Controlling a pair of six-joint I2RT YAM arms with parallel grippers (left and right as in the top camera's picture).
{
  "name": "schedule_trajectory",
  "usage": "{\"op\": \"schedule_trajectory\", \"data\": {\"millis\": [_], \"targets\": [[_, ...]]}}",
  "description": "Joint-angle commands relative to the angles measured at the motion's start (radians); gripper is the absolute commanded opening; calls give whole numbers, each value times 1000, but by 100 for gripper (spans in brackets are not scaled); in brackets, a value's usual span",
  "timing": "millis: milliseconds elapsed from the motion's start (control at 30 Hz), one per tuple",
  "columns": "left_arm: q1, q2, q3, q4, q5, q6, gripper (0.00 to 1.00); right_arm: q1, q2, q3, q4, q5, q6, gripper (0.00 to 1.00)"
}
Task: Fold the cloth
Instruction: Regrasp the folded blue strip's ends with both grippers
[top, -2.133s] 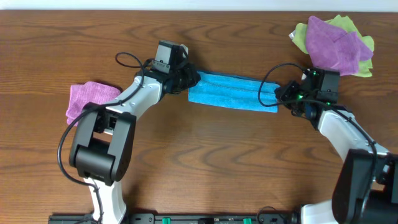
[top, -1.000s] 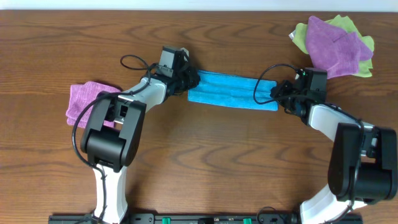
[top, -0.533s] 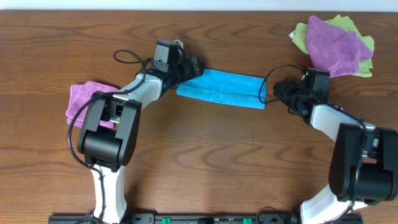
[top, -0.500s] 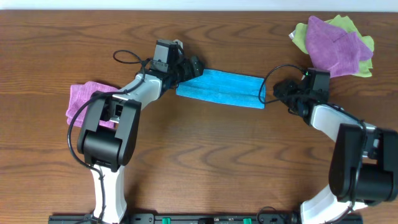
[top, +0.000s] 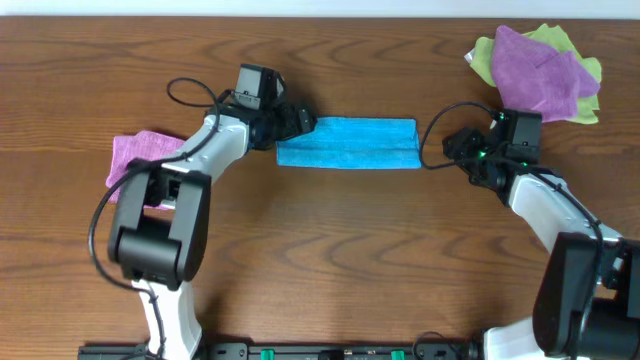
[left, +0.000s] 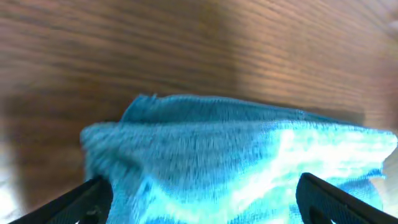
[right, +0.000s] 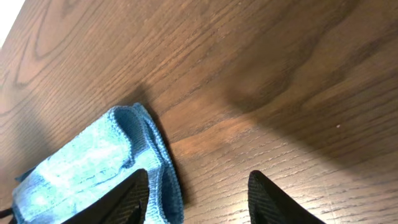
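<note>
The turquoise cloth (top: 345, 143) lies on the wooden table as a long folded strip running left to right. My left gripper (top: 298, 126) is at its left end, open. In the left wrist view the cloth (left: 236, 155) fills the space under and between the wide-spread fingers (left: 87, 198), and nothing is pinched. My right gripper (top: 453, 150) stands just off the strip's right end, open. In the right wrist view the cloth's folded end (right: 93, 162) lies by the left finger (right: 127, 199), with bare wood between the two fingers.
A purple cloth (top: 145, 158) lies at the left beside the left arm. At the back right another purple cloth (top: 540, 70) rests on a lime-green cloth (top: 565, 42). The table's far edge runs along the top.
Both grippers have opened and let go of the cloth's ends. The strip has shifted left and now lies level, and the right gripper sits clear of its end.
</note>
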Motion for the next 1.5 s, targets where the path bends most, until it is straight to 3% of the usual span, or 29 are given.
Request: {"op": "schedule_trajectory", "data": {"millis": [0,233,267,400,433,500,600,900,1467], "targets": [[8,-66,18,-43,-48,61,95,-2,-18,14,-3,-43,27,50],[8,-144,18,-144,-53,93,95,-2,-19,14,-25,-91,40,45],[8,-153,20,-141,-48,93,100,-2,-19,14,-32,-95,40,43],[5,-157,42,-137,-32,93,50,-2,-19,14,-35,-113,40,41],[2,-157,43,-130,-32,93,47,-2,-19,14,-35,-114,40,41],[-7,-156,43,-108,-33,85,26,-2,-19,14,-35,-120,40,40],[-24,-144,43,-74,-48,56,6,-2,-19,14,-36,-122,40,42],[-47,-44,43,-26,-73,2,6,54,-19,14,-43,-87,41,47],[-48,36,43,-21,-136,3,6,134,29,14,-65,-29,75,48]]}}
